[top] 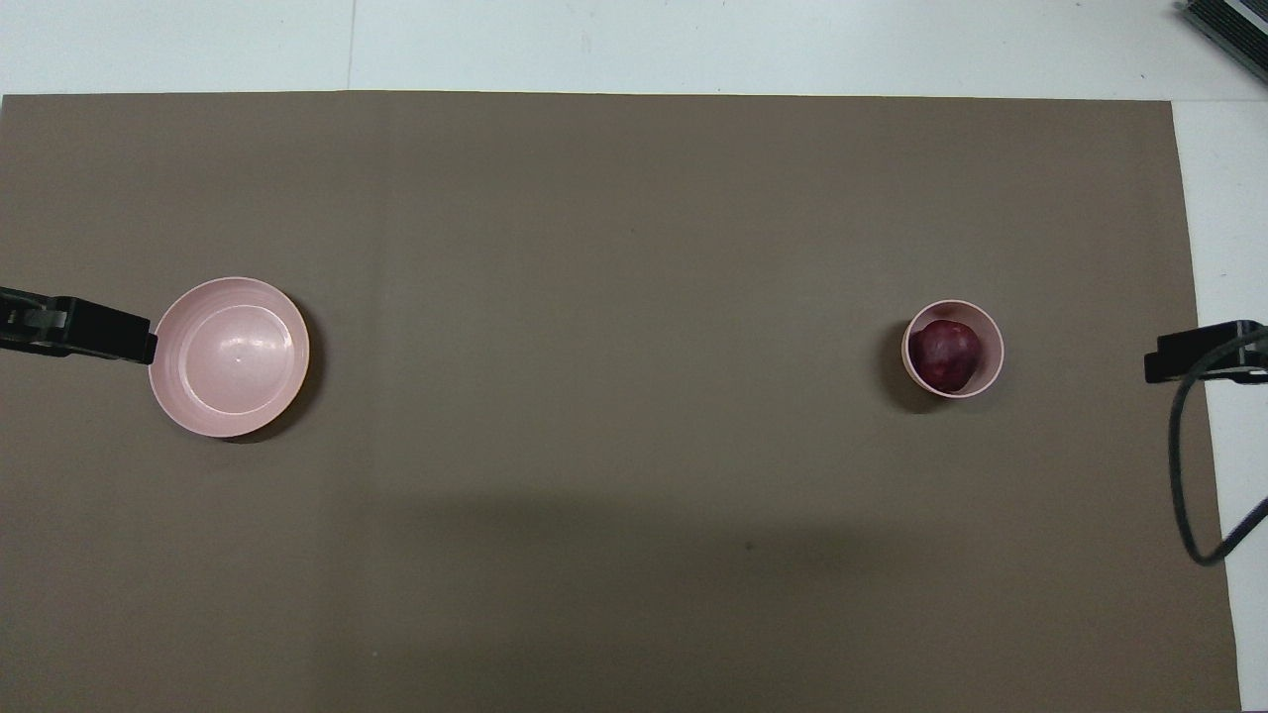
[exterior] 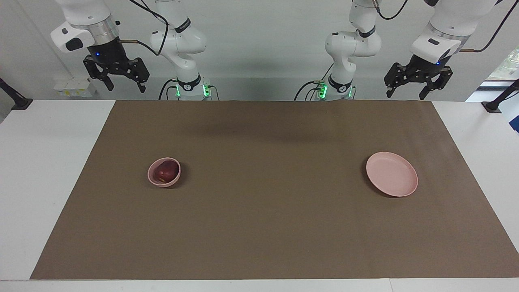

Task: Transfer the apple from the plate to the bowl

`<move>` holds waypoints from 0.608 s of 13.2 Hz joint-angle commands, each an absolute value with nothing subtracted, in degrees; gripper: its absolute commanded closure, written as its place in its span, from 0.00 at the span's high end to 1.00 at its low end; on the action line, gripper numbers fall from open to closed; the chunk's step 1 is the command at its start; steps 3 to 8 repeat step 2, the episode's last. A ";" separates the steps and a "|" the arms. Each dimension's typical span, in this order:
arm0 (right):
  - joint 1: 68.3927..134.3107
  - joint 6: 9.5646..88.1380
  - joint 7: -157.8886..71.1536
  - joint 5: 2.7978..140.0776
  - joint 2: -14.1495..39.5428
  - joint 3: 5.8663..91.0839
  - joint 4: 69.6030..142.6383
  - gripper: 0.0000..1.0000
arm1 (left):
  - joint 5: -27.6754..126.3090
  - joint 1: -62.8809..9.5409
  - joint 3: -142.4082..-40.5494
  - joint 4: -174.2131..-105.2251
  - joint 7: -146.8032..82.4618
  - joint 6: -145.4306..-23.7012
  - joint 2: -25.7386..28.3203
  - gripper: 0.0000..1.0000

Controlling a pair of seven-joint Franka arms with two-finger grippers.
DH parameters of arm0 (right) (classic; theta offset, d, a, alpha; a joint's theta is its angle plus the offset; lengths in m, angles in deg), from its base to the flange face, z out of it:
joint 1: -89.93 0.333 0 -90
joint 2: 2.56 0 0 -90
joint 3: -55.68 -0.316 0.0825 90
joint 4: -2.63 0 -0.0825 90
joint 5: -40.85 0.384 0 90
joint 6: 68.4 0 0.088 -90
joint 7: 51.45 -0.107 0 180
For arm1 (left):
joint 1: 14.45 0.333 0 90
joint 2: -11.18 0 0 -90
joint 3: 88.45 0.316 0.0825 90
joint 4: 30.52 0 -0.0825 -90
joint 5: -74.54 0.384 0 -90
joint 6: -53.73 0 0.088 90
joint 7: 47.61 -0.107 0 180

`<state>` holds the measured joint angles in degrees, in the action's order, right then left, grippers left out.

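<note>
The dark red apple (exterior: pixel 167 170) lies inside the small deep pink bowl (exterior: pixel 152 178) toward the right arm's end of the table; in the overhead view the apple (top: pixel 945 355) fills the bowl (top: pixel 994 342). The flat pink plate (exterior: pixel 391 173) sits bare toward the left arm's end; it also shows in the overhead view (top: pixel 230 356). My right gripper (exterior: pixel 124 85) hangs open and empty, high up at its end of the table. My left gripper (exterior: pixel 405 91) hangs open and empty, high up at its end.
A brown mat (exterior: pixel 267 211) covers the middle of the white table (exterior: pixel 36 170). A black cable (top: pixel 1189 475) loops down by the right gripper's edge in the overhead view. A dark object (top: pixel 1228 25) sits at the table's corner farthest from the robots.
</note>
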<state>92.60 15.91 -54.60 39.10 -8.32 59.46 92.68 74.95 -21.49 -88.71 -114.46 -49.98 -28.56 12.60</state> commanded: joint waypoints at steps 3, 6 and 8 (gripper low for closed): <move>92.12 15.36 -53.56 39.35 -9.24 59.19 93.34 1.00 | 75.68 -21.40 -88.63 -115.95 -50.42 -28.80 13.81 1.00; 92.12 15.36 -53.56 39.35 -9.24 59.19 93.34 1.00 | 75.68 -21.40 -88.63 -115.95 -50.42 -28.80 13.81 1.00; 92.12 15.36 -53.56 39.35 -9.24 59.19 93.34 1.00 | 75.68 -21.40 -88.63 -115.95 -50.42 -28.80 13.81 1.00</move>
